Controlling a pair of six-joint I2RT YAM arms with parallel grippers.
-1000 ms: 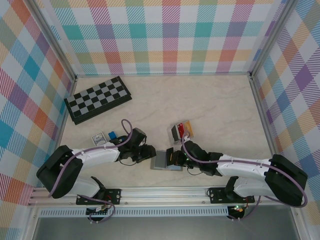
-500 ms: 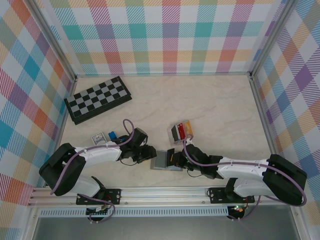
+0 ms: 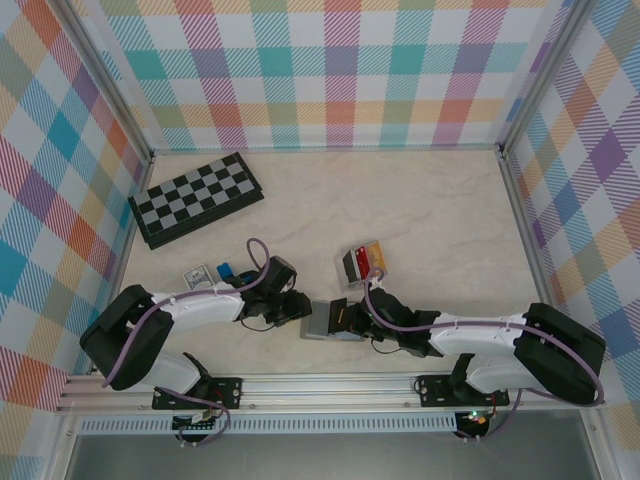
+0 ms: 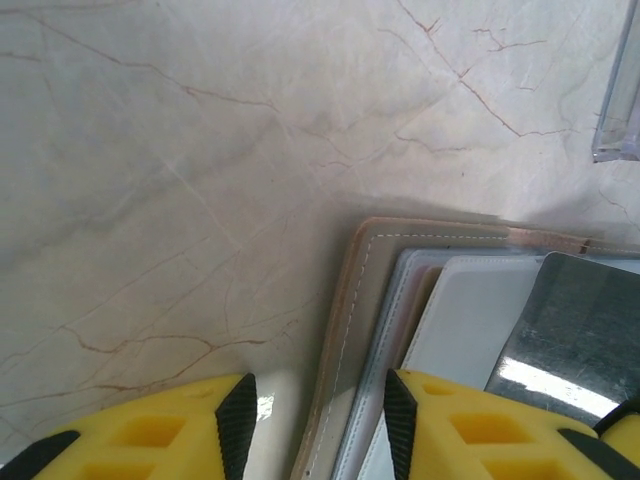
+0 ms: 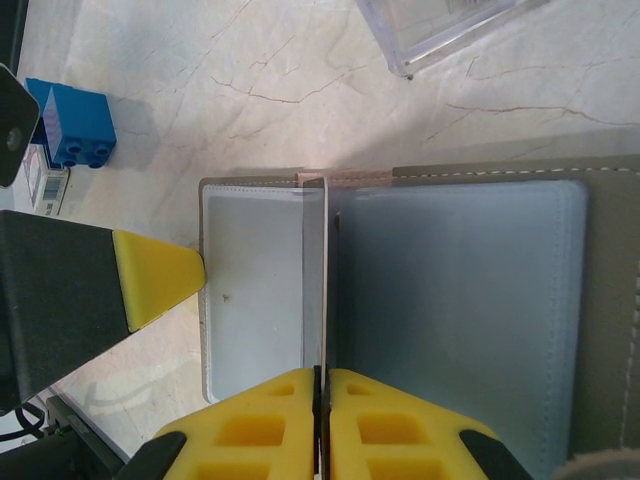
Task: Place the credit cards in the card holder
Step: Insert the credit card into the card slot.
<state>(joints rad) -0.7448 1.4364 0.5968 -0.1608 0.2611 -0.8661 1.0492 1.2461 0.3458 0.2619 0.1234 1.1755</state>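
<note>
- Grey, flat, folding card holder lies open on the pale marble-look tabletop, near the front edge between the two arms.
- From the right wrist, the holder's pale left half and blue-grey right half both face up, with a tan stitched border round them.
- Yellow-fingered right gripper is pinched tight on a thin grey sheet. The sheet stands edge-on over the holder's middle fold.
- Cannot tell whether that sheet is a card or a flap of the holder. From the left wrist it looks shiny and tilted up off the holder.
- Yellow-fingered left gripper is partly open with nothing gripped. One finger sits over bare tabletop, the other over the holder, straddling its left edge.
- From the right wrist, one left fingertip is right at the holder's left edge, touching or nearly.
- Fanned red, yellow-orange and dark credit cards stand in a small clear plastic box just behind the holder, apart from it. They are not in the holder yet.
- Small blue blocks sit near the left gripper, on its left.
- Black-and-grey chequered board lies at the back left, well apart from everything else.
</note>
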